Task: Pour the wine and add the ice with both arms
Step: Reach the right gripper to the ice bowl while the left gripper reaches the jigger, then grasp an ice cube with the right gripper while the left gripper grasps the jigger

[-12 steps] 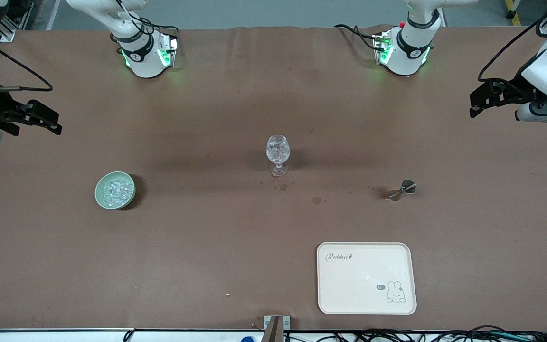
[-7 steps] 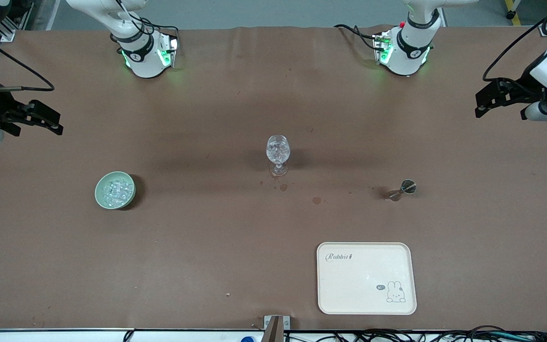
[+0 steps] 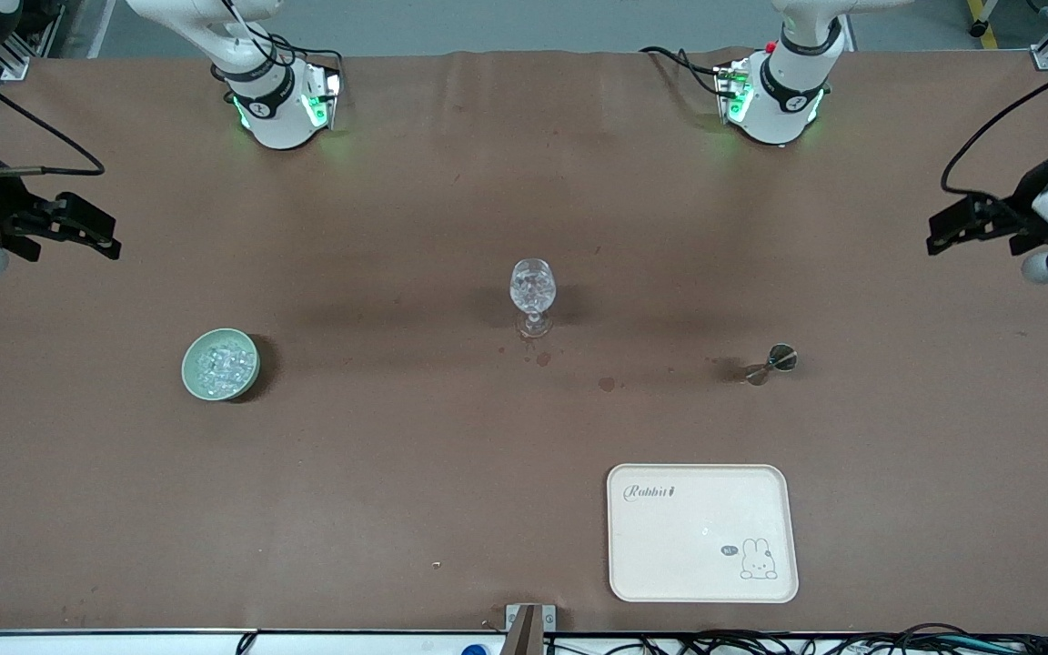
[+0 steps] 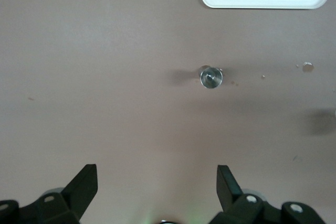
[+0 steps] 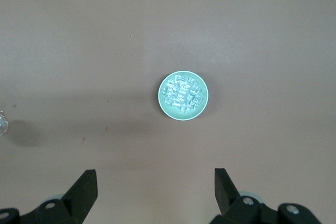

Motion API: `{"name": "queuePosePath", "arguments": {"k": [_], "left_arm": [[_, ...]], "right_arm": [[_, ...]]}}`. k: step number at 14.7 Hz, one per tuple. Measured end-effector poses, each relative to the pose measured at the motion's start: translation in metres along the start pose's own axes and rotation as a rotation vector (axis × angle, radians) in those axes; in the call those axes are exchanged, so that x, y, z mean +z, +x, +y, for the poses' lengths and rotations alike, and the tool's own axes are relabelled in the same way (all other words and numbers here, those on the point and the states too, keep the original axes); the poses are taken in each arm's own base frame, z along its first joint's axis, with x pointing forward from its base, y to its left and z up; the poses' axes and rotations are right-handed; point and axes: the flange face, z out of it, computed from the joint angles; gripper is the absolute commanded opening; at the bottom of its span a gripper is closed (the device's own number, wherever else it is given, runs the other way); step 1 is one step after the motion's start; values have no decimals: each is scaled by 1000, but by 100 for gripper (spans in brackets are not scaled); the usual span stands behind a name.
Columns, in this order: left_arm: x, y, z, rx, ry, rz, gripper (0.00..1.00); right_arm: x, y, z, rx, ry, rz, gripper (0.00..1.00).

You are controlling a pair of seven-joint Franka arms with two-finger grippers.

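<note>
Both tools spread, empty: left tool (image 3: 942, 235) and right tool (image 3: 96, 235) at opposite bench ends. Risk: clipping the upright stemmed glass (image 3: 533, 289) mid-bench when reaching in.

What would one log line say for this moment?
left gripper open, raised at its table end | right gripper open, raised at its end | ice in green bowl | stemmed glass upright

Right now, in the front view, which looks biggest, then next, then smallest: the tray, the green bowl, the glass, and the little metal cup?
1. Tray, by far the largest.
2. Bowl of ice.
3. Glass, a bit smaller than the bowl.
4. Metal cup, smallest; it is standing upright.
</note>
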Motion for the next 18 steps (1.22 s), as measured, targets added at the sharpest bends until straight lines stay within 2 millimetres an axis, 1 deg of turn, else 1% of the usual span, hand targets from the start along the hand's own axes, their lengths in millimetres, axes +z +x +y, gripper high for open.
{"name": "queuePosePath", "arguments": {"k": [2, 3, 4, 6, 7, 8, 10, 13, 15, 16, 18], "left_arm": [[14, 17, 3, -98, -19, -2, 100], [20, 24, 4, -140, -24, -6, 100], [28, 31, 4, -172, -27, -10, 95], [48, 47, 6, -239, -59, -17, 94], [61, 56, 4, -294, -96, -33, 94], [76, 65, 0, -353, -137, -56, 94], [111, 83, -15, -468, -221, -114, 95], [174, 110, -53, -630, -384, -208, 95], [215, 122, -78, -739, -460, -272, 95], [232, 125, -84, -783, -486, -306, 93], [260, 130, -88, -846, -531, -369, 92]], "right_arm": [[7, 5, 0, 0, 0, 0, 100], [14, 8, 1, 2, 0, -10, 100], [24, 13, 3, 5, 0, -21, 100], [56, 28, 12, 22, 1, -29, 100], [79, 36, 19, 32, 2, -23, 99], [100, 42, 22, 38, 2, -19, 99], [140, 46, 25, 42, 2, -17, 98], [194, 42, 29, 49, 3, -26, 98], [230, 39, 29, 49, 4, -26, 98], [246, 37, 28, 47, 4, -30, 97], [278, 38, 27, 46, 5, -45, 92]]}}
